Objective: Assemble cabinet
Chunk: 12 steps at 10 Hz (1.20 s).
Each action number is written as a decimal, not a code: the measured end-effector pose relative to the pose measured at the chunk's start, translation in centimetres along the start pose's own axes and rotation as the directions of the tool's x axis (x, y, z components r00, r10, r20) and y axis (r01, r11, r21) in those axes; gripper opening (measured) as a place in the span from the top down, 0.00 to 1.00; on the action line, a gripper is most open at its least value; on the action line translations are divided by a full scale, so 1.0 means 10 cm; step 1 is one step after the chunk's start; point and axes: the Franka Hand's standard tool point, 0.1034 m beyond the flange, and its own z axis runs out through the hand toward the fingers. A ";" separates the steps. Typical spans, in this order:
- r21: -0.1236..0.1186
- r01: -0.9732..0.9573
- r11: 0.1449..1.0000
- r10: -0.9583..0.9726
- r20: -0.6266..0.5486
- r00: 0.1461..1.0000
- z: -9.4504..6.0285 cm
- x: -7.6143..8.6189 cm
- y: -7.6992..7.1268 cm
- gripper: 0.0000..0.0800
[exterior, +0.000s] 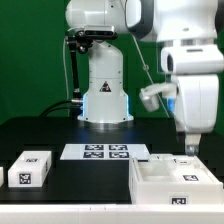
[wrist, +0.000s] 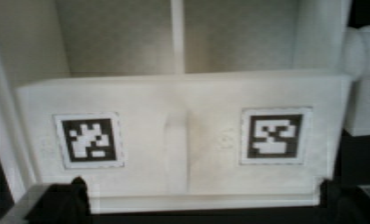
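Note:
The cabinet body [exterior: 160, 183] is a large white open box at the front on the exterior view's right, with a small tag on its front face. My gripper [exterior: 189, 149] hangs just above its far rim. In the wrist view the cabinet body [wrist: 182, 110] fills the frame and shows a face with two black-and-white tags. My gripper [wrist: 196, 206] is open. Its dark fingertips [wrist: 61, 200] stand wide apart at either end of the body's near edge. Nothing is held between them.
A smaller white block [exterior: 30, 168] with tags lies at the front on the exterior view's left. The marker board [exterior: 105, 152] lies flat in the middle, in front of the arm's base [exterior: 103, 95]. The tabletop is black.

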 end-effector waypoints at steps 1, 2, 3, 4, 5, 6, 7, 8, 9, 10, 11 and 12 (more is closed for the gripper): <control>0.004 -0.002 1.000 0.002 0.000 1.000 0.02 -0.01 0.00 0.19; 0.004 -0.003 1.000 0.003 0.000 1.000 0.02 -0.01 0.00 0.19; 0.005 -0.003 1.000 0.003 0.000 1.000 0.02 -0.01 0.00 0.19; 0.007 -0.011 1.000 0.011 0.001 1.000 0.04 -0.01 -0.05 0.19; 0.024 -0.009 1.000 0.009 0.007 1.000 0.09 -0.01 -0.24 0.19; 0.038 -0.012 0.999 0.012 0.012 1.000 0.14 -0.01 -0.45 0.19; 0.038 -0.009 0.999 0.008 0.014 1.000 0.15 -0.06 -0.64 0.19; 0.034 -0.013 0.999 0.013 0.015 1.000 0.15 -0.10 -0.73 0.19; 0.036 -0.014 0.999 0.013 0.016 1.000 0.15 -0.10 -0.72 0.19; 0.038 -0.014 0.999 0.014 0.015 1.000 0.16 -0.11 -0.72 0.19; 0.038 -0.014 0.999 0.014 0.015 1.000 0.16 -0.11 -0.72 0.19; 0.038 -0.013 0.999 0.013 0.014 1.000 0.17 -0.10 -0.73 0.19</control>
